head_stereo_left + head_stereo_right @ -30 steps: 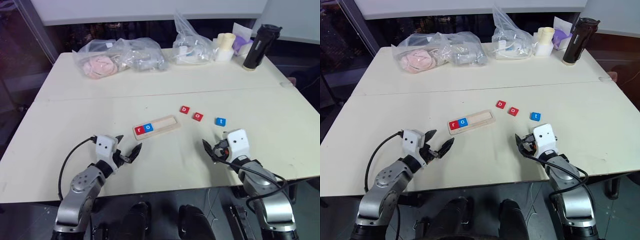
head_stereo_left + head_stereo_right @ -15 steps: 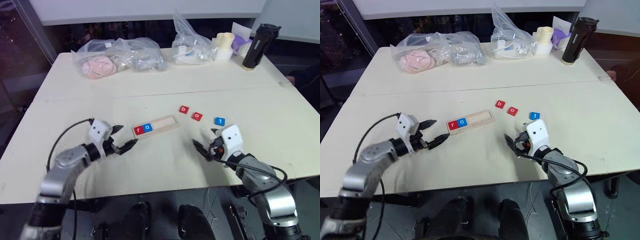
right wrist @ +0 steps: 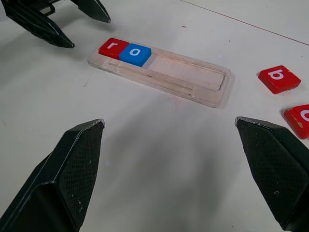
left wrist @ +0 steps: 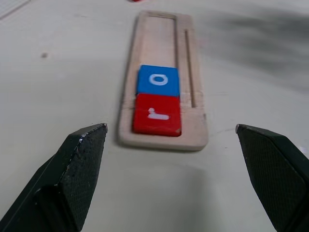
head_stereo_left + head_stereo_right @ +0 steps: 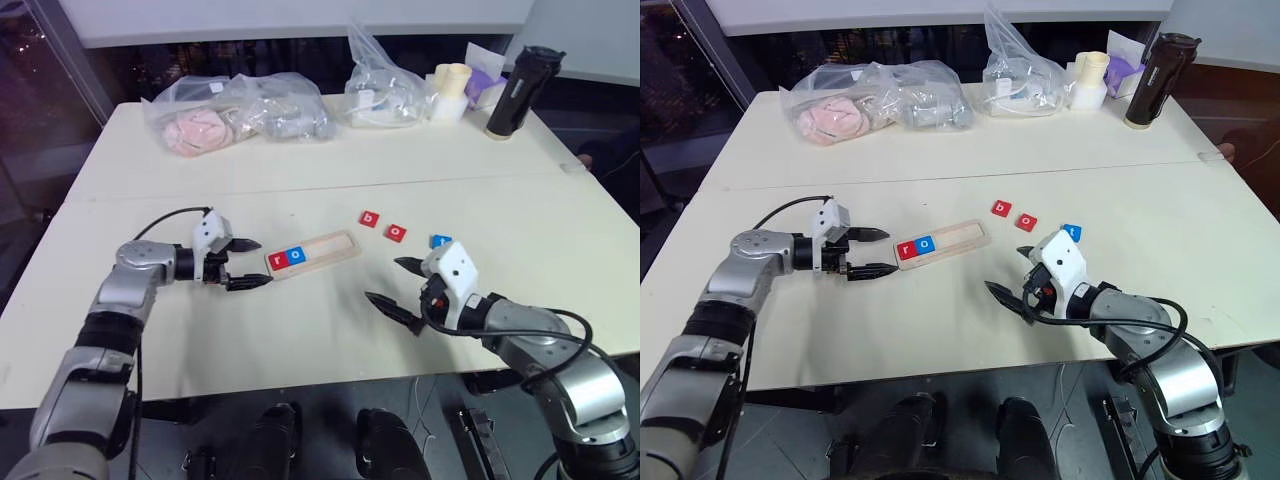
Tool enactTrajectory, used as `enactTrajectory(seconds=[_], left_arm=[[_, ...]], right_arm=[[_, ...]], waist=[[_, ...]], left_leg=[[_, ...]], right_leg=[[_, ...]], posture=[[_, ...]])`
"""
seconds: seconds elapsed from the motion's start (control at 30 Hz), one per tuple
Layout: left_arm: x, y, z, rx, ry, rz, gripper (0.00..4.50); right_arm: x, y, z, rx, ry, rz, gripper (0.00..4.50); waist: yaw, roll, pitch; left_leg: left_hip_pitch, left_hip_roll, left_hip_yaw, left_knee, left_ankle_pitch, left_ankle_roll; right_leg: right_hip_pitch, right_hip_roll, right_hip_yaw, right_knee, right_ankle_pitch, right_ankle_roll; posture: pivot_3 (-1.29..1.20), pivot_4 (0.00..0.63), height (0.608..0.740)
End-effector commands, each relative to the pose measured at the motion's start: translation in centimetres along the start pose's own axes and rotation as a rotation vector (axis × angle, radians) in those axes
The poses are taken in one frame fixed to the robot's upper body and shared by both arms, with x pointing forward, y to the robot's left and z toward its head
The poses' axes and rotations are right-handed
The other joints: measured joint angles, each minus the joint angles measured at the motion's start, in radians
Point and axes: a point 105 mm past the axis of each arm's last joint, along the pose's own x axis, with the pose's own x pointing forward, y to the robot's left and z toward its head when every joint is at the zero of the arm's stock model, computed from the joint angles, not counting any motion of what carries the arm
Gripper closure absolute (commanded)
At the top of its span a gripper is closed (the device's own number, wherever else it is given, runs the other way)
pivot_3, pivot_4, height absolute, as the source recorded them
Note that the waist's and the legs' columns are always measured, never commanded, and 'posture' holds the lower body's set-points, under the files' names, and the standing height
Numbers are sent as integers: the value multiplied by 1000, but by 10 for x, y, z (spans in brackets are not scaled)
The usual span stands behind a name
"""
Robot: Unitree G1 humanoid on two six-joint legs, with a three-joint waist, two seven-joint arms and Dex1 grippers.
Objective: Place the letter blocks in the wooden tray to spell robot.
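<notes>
The wooden tray (image 5: 335,245) lies at mid-table. A red r block (image 5: 278,259) and a blue o block (image 5: 295,255) fill its left end. To its right, loose on the table, lie a red b block (image 5: 370,219), a red o block (image 5: 397,233) and a blue t block (image 5: 441,241), the last partly hidden behind my right wrist. My left gripper (image 5: 260,263) is open and empty, just left of the tray's end, pointing at it. Below and to the right of the tray, my right gripper (image 5: 385,280) also stands open and empty, pointing left towards it.
Along the back edge stand plastic bags (image 5: 240,115), a further clear bag (image 5: 380,95), a beige cup (image 5: 450,92) and a black bottle (image 5: 515,95). A seam (image 5: 200,193) crosses the table behind the tray.
My left gripper swung forward from the front edge to the tray's left end. My right gripper moved left and turned towards the tray. The blocks and tray stayed put.
</notes>
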Motion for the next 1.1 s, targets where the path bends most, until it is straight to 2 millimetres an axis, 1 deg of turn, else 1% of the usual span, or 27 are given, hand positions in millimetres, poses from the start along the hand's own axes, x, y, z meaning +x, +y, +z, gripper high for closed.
enactTrajectory(seconds=[0.03, 0.33, 0.57, 0.83, 0.93, 1.1], left_arm=[[2, 5, 2, 39, 13, -20, 0], [14, 12, -1, 49, 29, -28, 0], [21, 4, -10, 77, 61, -71, 0], [23, 3, -22, 88, 90, -40, 0], [24, 6, -28, 97, 103, 5, 0], [30, 3, -35, 103, 112, 33, 0]], right_arm=[[-3, 7, 12, -40, -42, 2, 25], [-6, 8, 10, -36, -37, -23, 25], [-7, 7, 9, -40, -33, -31, 25], [-5, 7, 10, -45, -32, -35, 25], [-4, 5, 10, -51, -31, -37, 25], [-3, 5, 10, -53, -31, -43, 25]], waist=[[-1, 0, 0], [1, -3, 2], [1, -3, 2], [1, -3, 1], [1, -3, 1], [3, -3, 0]], left_leg=[[0, 0, 0, 0, 0, 0], [0, 0, 0, 2, 0, 0], [0, 0, 0, 3, 0, 0], [1, 0, 0, 4, 0, 0], [1, 0, 0, 6, 0, 0], [4, 0, -1, 7, 0, 0]], right_leg=[[0, 0, 0, 0, 0, 0], [0, 0, 0, 2, 0, 1], [0, 2, 0, 3, 0, 1], [1, 2, 0, 4, 0, 1], [2, 2, 0, 5, 1, 1], [7, 0, -1, 5, 1, 1]], posture=[[0, 150, 725], [0, 150, 725], [0, 150, 725], [0, 150, 725], [0, 150, 725], [0, 150, 725]])
